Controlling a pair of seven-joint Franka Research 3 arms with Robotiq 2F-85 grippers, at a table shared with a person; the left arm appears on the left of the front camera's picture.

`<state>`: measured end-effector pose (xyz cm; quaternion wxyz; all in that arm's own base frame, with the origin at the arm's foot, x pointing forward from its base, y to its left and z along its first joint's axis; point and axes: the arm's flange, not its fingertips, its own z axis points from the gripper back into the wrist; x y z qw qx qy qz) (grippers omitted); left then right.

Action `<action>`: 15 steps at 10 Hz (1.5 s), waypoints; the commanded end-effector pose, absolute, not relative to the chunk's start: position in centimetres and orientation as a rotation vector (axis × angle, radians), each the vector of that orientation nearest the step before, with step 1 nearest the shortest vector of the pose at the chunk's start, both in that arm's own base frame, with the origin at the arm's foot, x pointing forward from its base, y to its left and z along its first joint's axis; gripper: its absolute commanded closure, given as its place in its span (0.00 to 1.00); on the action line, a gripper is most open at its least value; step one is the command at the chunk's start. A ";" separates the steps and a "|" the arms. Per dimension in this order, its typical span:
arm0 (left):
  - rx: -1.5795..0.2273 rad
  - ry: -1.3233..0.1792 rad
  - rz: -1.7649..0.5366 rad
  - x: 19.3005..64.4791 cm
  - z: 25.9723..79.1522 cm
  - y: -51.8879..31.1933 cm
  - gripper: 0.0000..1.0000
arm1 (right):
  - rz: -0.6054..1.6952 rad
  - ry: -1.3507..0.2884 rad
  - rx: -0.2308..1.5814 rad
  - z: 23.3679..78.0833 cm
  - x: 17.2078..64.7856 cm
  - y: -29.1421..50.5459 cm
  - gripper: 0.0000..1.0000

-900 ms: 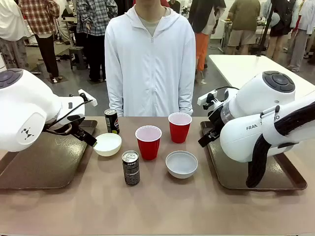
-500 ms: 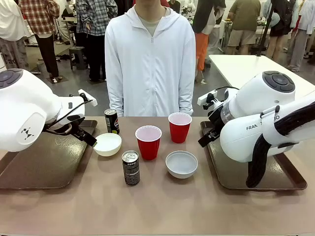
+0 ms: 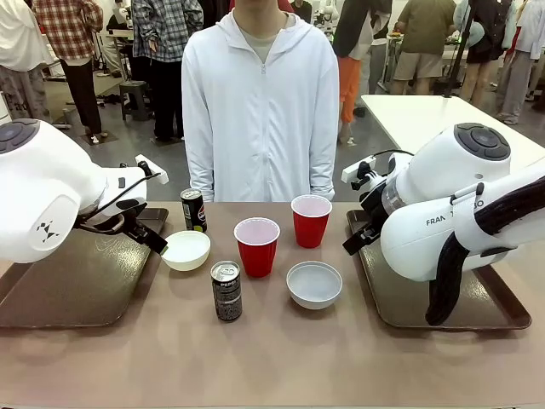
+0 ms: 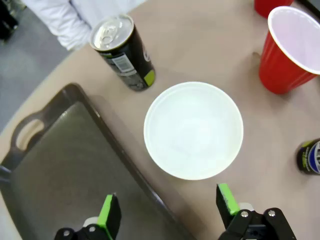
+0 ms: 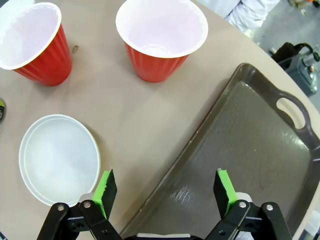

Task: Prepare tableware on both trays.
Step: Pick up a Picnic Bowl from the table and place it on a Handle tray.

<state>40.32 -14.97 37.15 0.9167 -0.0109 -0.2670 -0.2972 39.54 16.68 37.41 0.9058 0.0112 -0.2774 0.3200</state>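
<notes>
Two red cups [image 3: 256,245] [image 3: 311,220], two white bowls [image 3: 186,250] [image 3: 314,284] and two black cans [image 3: 226,290] [image 3: 193,210] stand on the tan table between two brown trays [image 3: 60,290] [image 3: 477,307]. In the left wrist view my left gripper [image 4: 167,210] is open above the left tray's edge [image 4: 75,150], just short of a bowl [image 4: 193,130], with a can [image 4: 122,50] and a cup [image 4: 287,55] beyond. My right gripper [image 5: 165,192] is open over the right tray's rim [image 5: 240,150], beside a bowl [image 5: 59,157] and both cups [image 5: 32,42] [image 5: 161,37].
A person in a white hooded jacket [image 3: 260,111] stands at the table's far edge, hands out of sight. Both trays hold nothing. Another white table [image 3: 443,119] stands behind on the right, with people farther back.
</notes>
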 end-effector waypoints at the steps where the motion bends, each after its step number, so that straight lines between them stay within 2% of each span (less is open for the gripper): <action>1: -0.022 -0.550 -0.612 40.3 37.2 -15.0 0.00 | 0.661 -0.573 0.023 37.4 39.5 16.7 0.00; 8: -0.022 -0.549 -0.612 40.3 37.2 -15.0 0.00 | 0.661 -0.573 0.023 37.4 39.5 16.7 0.00; 10: -0.025 -0.441 -0.730 33.1 41.2 -12.9 0.00 | 0.664 -0.427 -0.002 40.5 32.5 15.0 0.00; 12: -0.069 -0.329 -0.692 29.8 43.6 -10.3 0.00 | 0.629 -0.333 0.001 43.0 27.0 12.3 0.00; 15: -0.203 -0.123 -0.698 26.6 42.4 -9.7 0.00 | 0.577 -0.169 0.071 41.2 21.4 10.0 0.00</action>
